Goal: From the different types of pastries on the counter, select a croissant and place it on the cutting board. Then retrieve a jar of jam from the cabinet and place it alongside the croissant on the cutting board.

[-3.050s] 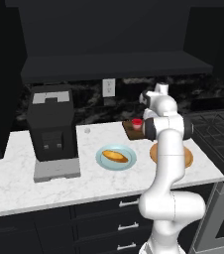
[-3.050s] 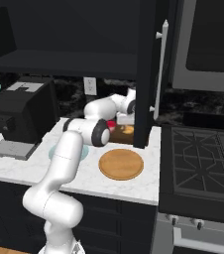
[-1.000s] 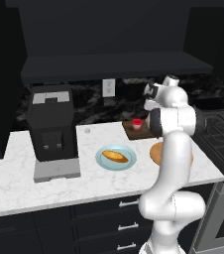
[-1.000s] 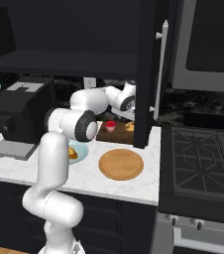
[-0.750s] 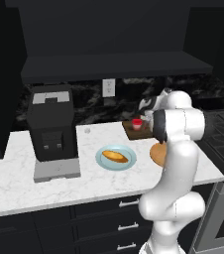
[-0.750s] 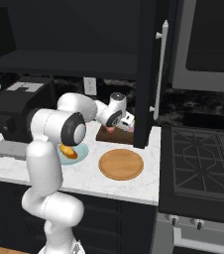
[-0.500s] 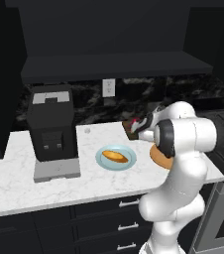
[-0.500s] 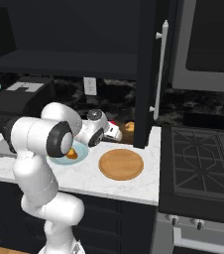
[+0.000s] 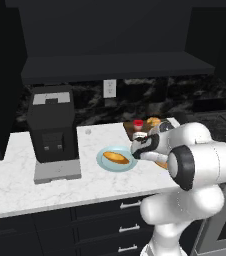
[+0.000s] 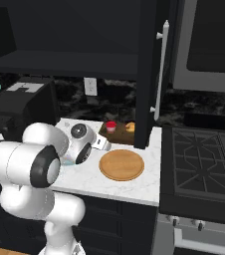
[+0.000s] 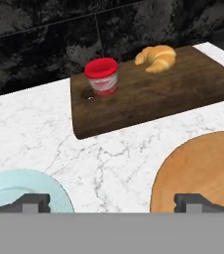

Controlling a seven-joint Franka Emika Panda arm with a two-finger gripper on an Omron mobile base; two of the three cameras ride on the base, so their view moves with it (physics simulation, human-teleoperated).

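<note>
Marble tabletop under black cabinet | tool released, fingers wide, now pulled back low from the cutting board where it reached earlier | jar of jam and croissant sit apart on the board, ahead of tool | tan plate right, blue plate left

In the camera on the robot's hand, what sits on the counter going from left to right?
Blue plate → jam jar → croissant → round wooden plate. The jar and croissant both sit on the cutting board.
</note>
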